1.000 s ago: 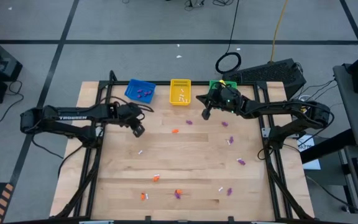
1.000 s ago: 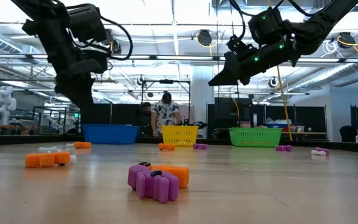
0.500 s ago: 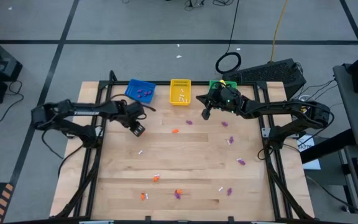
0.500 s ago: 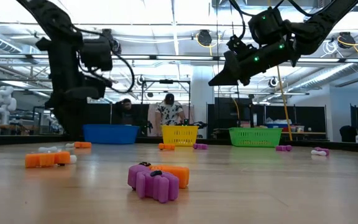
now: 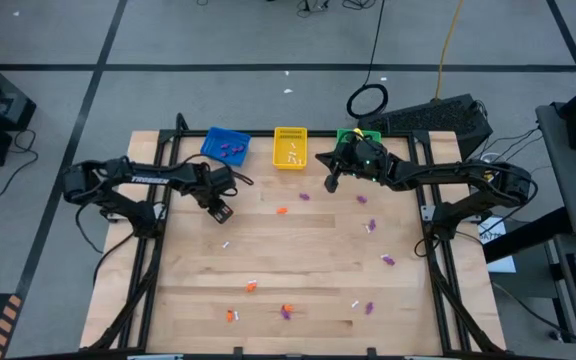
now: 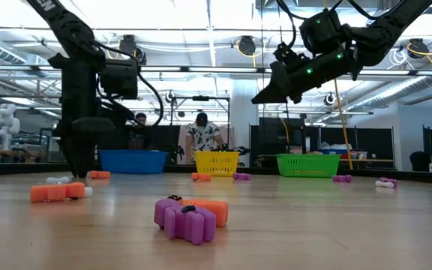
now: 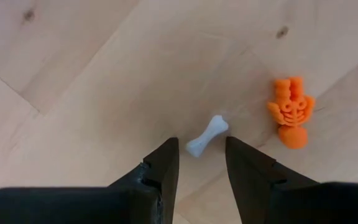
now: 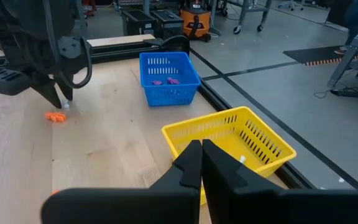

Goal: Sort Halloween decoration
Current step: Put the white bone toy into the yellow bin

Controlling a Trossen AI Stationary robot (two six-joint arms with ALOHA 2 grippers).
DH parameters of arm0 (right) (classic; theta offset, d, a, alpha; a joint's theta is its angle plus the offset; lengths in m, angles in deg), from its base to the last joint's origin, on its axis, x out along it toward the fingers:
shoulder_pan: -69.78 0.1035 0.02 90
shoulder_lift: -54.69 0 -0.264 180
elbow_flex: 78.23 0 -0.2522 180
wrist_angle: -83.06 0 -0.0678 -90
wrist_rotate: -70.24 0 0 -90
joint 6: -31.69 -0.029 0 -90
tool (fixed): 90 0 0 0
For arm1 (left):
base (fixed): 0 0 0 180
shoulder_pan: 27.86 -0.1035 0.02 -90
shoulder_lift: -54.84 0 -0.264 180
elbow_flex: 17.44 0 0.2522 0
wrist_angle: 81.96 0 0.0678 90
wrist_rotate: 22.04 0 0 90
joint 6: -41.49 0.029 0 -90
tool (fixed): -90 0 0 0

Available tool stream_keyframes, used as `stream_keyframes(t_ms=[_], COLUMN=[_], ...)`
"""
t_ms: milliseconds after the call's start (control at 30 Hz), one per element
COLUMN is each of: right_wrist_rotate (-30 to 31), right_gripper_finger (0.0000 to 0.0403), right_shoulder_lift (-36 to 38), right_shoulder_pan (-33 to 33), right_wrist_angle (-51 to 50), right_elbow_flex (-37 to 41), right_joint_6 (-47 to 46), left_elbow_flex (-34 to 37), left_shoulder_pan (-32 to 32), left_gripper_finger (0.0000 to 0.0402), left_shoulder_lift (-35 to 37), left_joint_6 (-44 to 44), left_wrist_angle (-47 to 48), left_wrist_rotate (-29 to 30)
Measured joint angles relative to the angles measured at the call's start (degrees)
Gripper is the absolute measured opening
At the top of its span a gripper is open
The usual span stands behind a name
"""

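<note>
The Halloween decoration lies scattered over the wooden table (image 5: pixel 298 270) as tiny orange, purple and white trinkets. My left gripper (image 7: pixel 201 146) points straight down, low over the table's far left part. It is open, with one finger on each side of the near end of a small white bone (image 7: pixel 207 135), apart from it. An orange skeleton (image 7: pixel 291 111) lies flat beside the bone. My right gripper (image 5: pixel 331 185) hangs shut and holds nothing, high over the far middle of the table in front of the yellow basket (image 8: pixel 229 140).
Blue (image 5: pixel 225 145), yellow (image 5: pixel 290 147) and green (image 5: pixel 353 136) baskets stand in a row at the far edge; purple pieces lie in the blue one, white ones in the yellow. A purple and an orange trinket (image 6: pixel 190 216) lie near the front edge. People stand beyond the table.
My left gripper has sunk toward the table and tipped from a slant until it points straight down over the white bone. No trinket has moved.
</note>
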Motion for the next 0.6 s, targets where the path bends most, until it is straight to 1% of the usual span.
stream_keyframes(t_ms=[133,300,467,533,600], right_wrist_rotate=[0.00,0.00,0.00,0.00,0.00], right_gripper_finger=[0.0000,0.0000,0.0000,0.0000,0.0000], right_shoulder_lift=[-0.02,-0.02,-0.02,-0.02,-0.02], right_shoulder_pan=[0.00,0.00,0.00,0.00,0.00], right_wrist_angle=[-0.36,-0.35,-0.34,-0.34,-0.33], right_elbow_flex=[0.00,0.00,0.00,0.00,0.00], right_joint_6=[0.00,0.00,0.00,-0.01,0.00], left_elbow_flex=[0.03,0.02,0.07,0.08,0.08], left_shoulder_pan=[-0.06,-0.02,-0.04,-0.04,-0.04], left_gripper_finger=[0.0118,0.0072,0.0020,0.0009,0.0008], left_shoulder_lift=[-0.80,-1.05,-1.09,-1.09,-1.09], left_joint_6=[2.95,9.45,13.03,13.96,14.42], left_wrist_angle=[-0.65,-1.29,-1.86,-1.94,-1.99], left_wrist_rotate=[0.00,-0.20,-1.13,-1.16,-1.26])
